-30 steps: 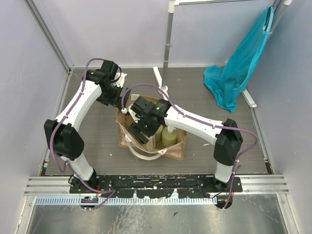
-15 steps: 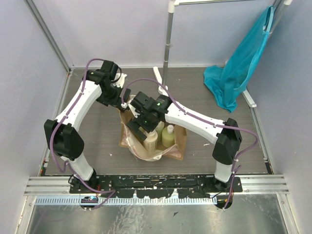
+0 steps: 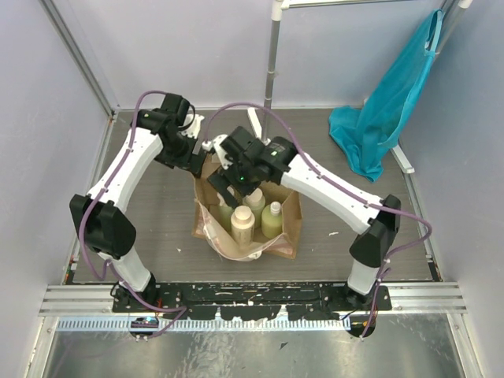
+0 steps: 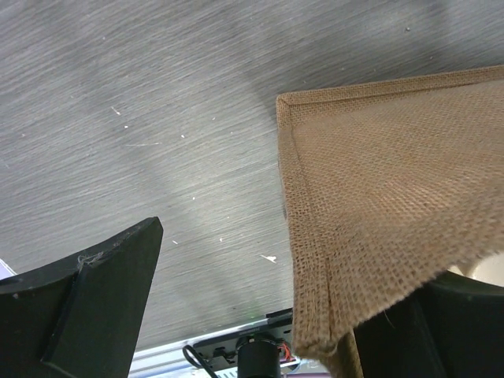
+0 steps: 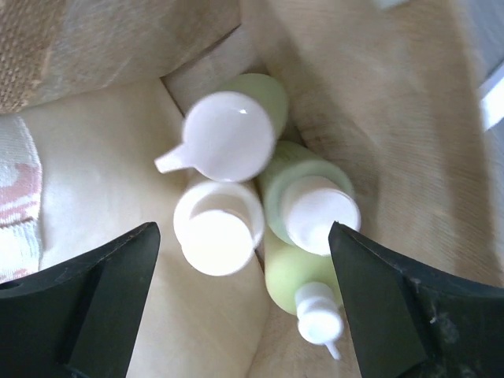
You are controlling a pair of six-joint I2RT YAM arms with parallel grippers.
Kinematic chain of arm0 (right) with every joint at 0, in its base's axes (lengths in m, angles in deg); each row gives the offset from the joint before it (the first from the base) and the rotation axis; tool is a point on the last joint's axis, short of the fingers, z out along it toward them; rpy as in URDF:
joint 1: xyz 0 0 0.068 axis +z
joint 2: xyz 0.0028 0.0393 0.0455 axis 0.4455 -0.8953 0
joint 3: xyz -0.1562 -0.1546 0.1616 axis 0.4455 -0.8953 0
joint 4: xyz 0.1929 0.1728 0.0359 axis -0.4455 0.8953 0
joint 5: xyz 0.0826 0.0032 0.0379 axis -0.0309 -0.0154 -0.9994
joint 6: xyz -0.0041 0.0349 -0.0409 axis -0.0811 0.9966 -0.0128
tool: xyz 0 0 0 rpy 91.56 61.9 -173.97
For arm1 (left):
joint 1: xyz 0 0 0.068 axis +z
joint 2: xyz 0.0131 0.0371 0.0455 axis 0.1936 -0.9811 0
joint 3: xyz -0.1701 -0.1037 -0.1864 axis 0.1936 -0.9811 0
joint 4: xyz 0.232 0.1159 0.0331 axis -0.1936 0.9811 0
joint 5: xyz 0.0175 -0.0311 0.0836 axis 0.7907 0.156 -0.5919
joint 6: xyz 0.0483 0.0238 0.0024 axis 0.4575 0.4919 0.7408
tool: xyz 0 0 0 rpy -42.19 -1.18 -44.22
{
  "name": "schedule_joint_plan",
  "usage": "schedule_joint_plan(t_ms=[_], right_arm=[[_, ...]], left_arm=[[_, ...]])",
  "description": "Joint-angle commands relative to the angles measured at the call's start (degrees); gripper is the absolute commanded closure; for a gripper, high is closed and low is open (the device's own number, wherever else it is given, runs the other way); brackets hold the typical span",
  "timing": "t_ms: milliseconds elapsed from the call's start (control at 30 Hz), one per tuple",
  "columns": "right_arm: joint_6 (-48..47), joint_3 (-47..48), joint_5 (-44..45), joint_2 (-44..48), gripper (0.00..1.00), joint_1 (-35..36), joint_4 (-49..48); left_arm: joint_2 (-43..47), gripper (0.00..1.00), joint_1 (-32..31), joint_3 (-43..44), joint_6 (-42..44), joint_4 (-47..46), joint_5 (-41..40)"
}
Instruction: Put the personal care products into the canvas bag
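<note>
The canvas bag [image 3: 288, 211] stands open in the middle of the table. Four personal care products stand inside it: a pump-top bottle [image 5: 228, 134], a cream-capped one [image 5: 218, 239], a green one with a white cap [image 5: 315, 209] and a small pump bottle [image 5: 319, 315]. They also show in the top view [image 3: 244, 224]. My right gripper [image 5: 242, 228] is open and empty, above the bottles at the bag's far side [image 3: 236, 179]. My left gripper [image 4: 260, 276] is open at the bag's far left corner [image 4: 378, 181]. The fabric edge lies against its right finger.
A teal cloth [image 3: 378, 118] hangs at the back right. A metal pole [image 3: 272, 71] on a white base stands behind the bag. Grey walls close in the table. A metal rail [image 3: 252, 295] runs along the near edge.
My right gripper has risen out of the bag and moved toward its far edge, empty. The bottles it covered now show inside. The left arm has barely moved.
</note>
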Motion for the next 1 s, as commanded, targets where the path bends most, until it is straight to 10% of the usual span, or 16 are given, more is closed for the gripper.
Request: schedule_joint_plan(t_ms=[0, 367, 733, 967], right_arm=[[1.3, 0.8, -2.1, 8.6, 0.05, -5.7, -2.8], [3.4, -1.0, -5.0, 12.1, 0.03, -21.6, -12.9], [9.3, -4.2, 4.6, 7.6, 0.03, -35.2, -20.4], [7.5, -7.8, 13.8, 4.6, 0.02, -39.3, -25.6]], left_arm=[[1.1, 0.02, 0.3, 5.5, -0.7, 1.7, -0.1], [5.7, 0.02, 0.3, 12.5, -0.5, 4.2, 17.2], [11.1, 0.02, 2.1, 7.2, -5.5, -9.9, -1.2], [8.6, 0.02, 11.7, 0.4, -11.8, -21.1, 5.1]])
